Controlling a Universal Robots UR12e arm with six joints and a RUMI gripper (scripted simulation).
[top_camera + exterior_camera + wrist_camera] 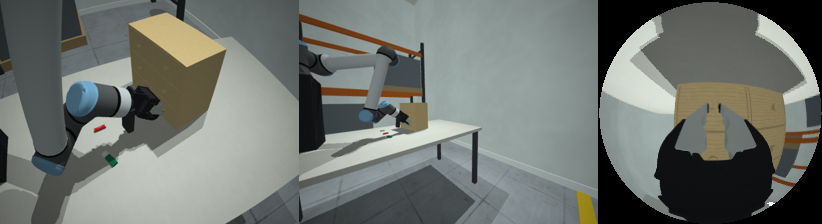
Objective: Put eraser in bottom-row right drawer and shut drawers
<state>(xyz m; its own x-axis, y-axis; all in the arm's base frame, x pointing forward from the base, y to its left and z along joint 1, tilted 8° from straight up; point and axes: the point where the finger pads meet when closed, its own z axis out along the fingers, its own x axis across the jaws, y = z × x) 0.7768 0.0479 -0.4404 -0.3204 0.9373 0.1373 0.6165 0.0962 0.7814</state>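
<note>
Gripper (160,109) at bottom row of chest (173,66), jaws narrow, closed on knob (713,121) of right drawer. All drawers look shut. Eraser (110,159) lies on table (213,160), well apart from chest, near red block (99,128).

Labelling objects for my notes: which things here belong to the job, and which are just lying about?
Job: chest; its bottom-right drawer knob, clamped by the gripper; green-and-grey block, likely the eraser.
Lying about: red piece.
</note>
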